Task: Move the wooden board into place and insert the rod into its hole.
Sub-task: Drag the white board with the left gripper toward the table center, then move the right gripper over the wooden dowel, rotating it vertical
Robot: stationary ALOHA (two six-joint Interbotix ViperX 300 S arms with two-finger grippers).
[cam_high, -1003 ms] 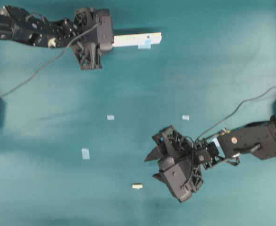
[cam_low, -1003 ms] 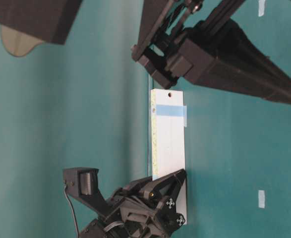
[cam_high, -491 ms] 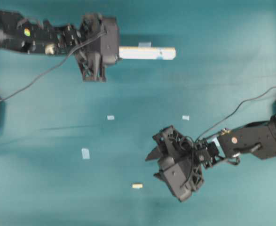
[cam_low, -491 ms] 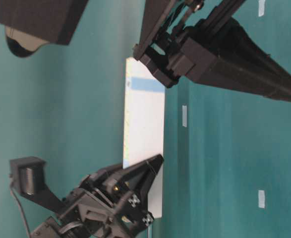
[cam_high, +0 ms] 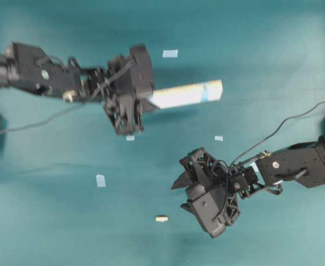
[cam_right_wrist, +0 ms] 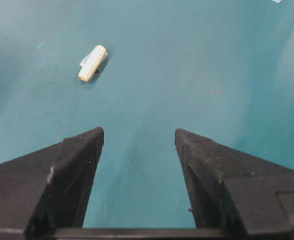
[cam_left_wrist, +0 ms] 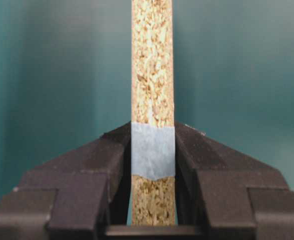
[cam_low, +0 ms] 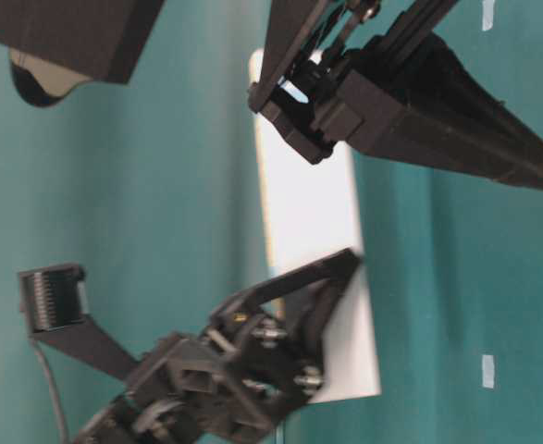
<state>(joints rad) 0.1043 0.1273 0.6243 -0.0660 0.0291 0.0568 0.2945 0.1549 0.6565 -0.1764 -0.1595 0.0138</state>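
While my left gripper (cam_high: 148,100) clamps the board (cam_high: 187,95) by one end, in the air at upper centre of the overhead view, placing it remains unfinished. My right gripper (cam_right_wrist: 139,145) is spread apart and empty; the rod (cam_high: 161,219) lies on the table at lower centre, neither picked up nor inserted.

Teal desk (cam_high: 273,66), small cream rod (cam_high: 161,219) lying on it near the lower middle, pale blue tape squares scattered about, one at far top centre (cam_high: 170,54), one mid-right (cam_high: 218,138), one left of centre (cam_high: 101,180)
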